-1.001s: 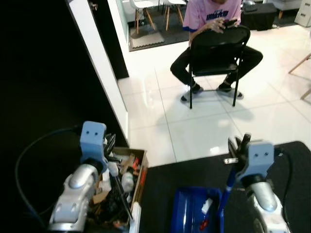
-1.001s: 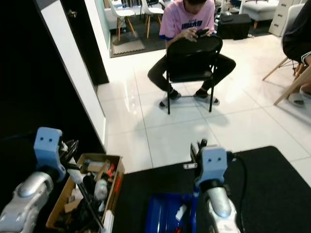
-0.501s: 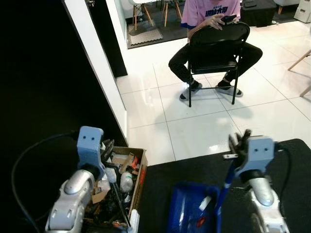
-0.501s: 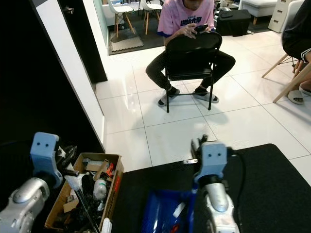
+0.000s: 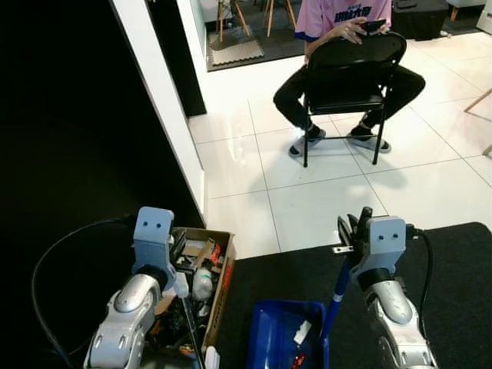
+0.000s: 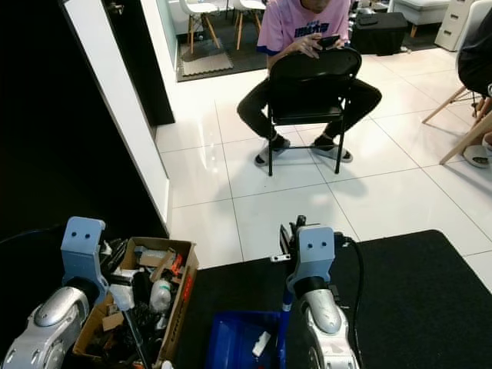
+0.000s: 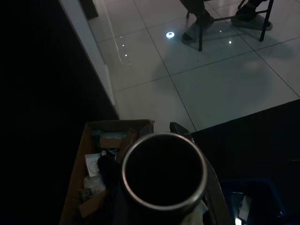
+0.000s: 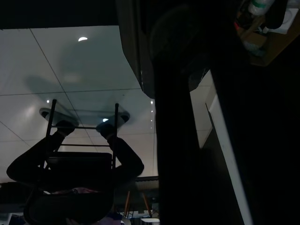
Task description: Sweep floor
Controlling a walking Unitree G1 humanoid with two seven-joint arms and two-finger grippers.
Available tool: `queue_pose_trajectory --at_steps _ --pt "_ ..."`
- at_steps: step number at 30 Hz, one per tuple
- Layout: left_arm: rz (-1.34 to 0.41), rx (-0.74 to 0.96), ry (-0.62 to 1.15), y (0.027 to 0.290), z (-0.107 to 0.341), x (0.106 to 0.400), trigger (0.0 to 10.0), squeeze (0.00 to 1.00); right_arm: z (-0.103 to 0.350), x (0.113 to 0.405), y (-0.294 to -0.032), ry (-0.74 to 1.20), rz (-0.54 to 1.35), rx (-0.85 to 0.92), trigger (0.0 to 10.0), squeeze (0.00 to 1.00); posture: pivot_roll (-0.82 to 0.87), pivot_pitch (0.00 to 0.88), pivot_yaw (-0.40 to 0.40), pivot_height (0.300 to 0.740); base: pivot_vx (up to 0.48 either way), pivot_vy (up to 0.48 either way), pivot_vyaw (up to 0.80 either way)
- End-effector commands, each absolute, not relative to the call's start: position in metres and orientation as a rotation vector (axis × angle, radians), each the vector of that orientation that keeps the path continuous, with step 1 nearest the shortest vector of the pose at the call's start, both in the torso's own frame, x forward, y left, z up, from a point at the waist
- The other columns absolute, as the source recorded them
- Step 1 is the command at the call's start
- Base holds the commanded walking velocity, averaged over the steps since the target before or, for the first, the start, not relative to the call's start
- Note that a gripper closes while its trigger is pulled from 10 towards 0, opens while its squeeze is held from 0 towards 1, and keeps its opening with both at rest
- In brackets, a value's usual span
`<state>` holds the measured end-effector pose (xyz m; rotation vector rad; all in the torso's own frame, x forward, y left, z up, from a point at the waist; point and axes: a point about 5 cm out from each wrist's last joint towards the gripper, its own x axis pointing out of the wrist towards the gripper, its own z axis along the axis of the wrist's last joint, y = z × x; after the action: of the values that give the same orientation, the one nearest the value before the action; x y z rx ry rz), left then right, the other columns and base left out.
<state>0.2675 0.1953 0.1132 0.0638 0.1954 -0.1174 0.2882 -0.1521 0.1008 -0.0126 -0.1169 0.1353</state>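
Below, the scene is set out line by line.

Floor: glossy white tiled floor (image 5: 307,207) is seen ahead; a black mat (image 5: 446,269) is laid across the near part, under the robot's arms.

Dustpan: a blue plastic dustpan (image 5: 273,334) is seen on the black mat between the two arms, with a white scrap and a small red bit lying in it; its blue upright handle (image 5: 336,292) rises to the right claw.

Right claw: the right claw (image 5: 350,231) is seen at the top of the blue handle, above the mat's front edge; the handle appears to be held there, but whether the fingers are pressed on it cannot be told. In the right wrist view a broad dark shape is seen close to the lens.

Left claw: the left claw (image 5: 175,246) is held over a brown cardboard box of mixed clutter (image 6: 184,288); a thin black rod (image 5: 187,323) is seen running down beside the silver arm, and whether the fingers are spread or closed cannot be told. In the left wrist view a dark round metal-rimmed tube (image 7: 164,171) is seen just before the lens, above the box.

Box: it is set at the mat's left edge, next to a white wall edge (image 5: 165,115) and a black panel.

Person: a person in a pink shirt (image 5: 346,15) is seated on a black folding chair (image 5: 346,77), well apart from the robot, with a phone held in the hands.
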Motion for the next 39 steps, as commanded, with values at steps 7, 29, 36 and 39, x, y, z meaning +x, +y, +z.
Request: queue_pose_trajectory --at_steps 7,29,36,39 --pt "-0.103 0.117 0.165 0.1932 0.1167 0.2693 10.0 0.0 0.1036 0.2898 -0.1509 -0.135 0.136 -0.008 10.0 0.0 -0.01 0.112 0.107 0.74 0.0 0.0 0.0" --pt "-0.09 0.12 0.156 0.194 0.1172 0.2697 10.0 0.0 0.1034 0.2908 -0.1503 -0.134 0.14 -0.014 10.0 0.0 -0.01 0.113 0.104 0.74 0.0 -0.104 0.0" --pt "-0.085 0.123 0.159 0.1949 0.1168 0.2704 10.0 0.0 0.1034 0.2908 -0.1505 -0.134 0.137 -0.014 10.0 0.0 -0.01 0.113 0.104 0.74 0.0 -0.465 0.0" --pt "-0.084 0.125 0.16 0.1951 0.1166 0.2705 10.0 0.0 0.1033 0.2908 -0.1506 -0.134 0.136 -0.015 10.0 0.0 -0.01 0.113 0.104 0.74 0.0 -0.465 0.0"
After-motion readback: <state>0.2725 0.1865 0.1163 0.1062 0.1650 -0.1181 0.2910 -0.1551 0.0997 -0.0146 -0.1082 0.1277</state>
